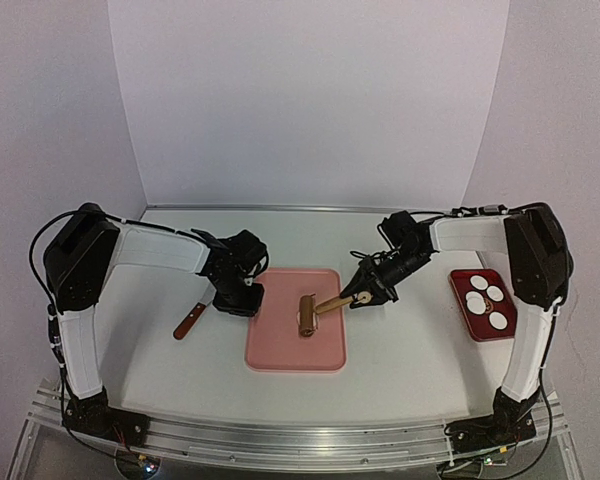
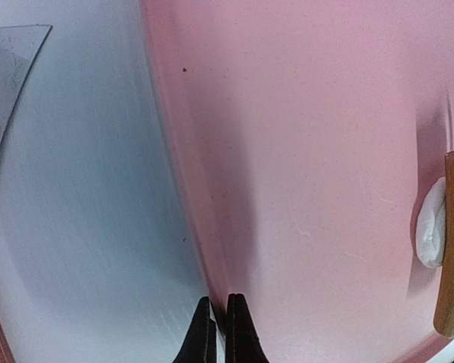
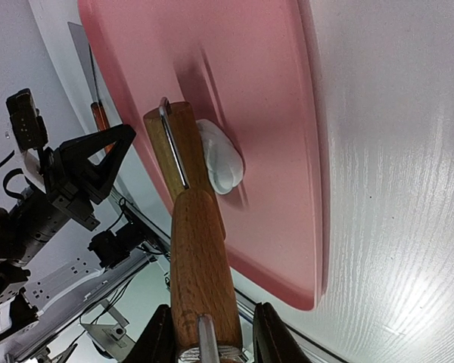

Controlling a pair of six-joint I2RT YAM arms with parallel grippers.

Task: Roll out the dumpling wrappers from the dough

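A: Quick, where's the dough vs. the pin?

B: Your right gripper [image 3: 212, 344] is clamped round the handle of the wooden T-handled rolling pin [image 1: 307, 314], w/ a finger snug on each side. The small soft white dough lump [image 2: 431, 231] sits approx. mid-board on the pink rounded-corner rectangular board [image 1: 280, 345]. It lies under the roller head, i.e. between the head and the board. The roller's long axis runs near-to-far, and the lump lies lengthwise along it. I'd judge the stroke goes leftward, pushed along the handle.

A: And the other arm?

B: Your left gripper [image 2: 221, 342] is closed to a sliver on the board's left rim, prob. pinching it to steady it. Both grippers are about as near the dough, but only the right has the tool.

A: Counts?

B: 1 dough lump, 1 pin, 1 board. 4 thin round white dumpling wrappers [image 1: 497, 320] lie in 1 red rectangular tray [image 1: 468, 305], off right on the white tabletop [image 1: 400, 350], well apart from the board. 1 wooden-handled flat metal blade [image 1: 190, 321] lies left of the board, in neither gripper.
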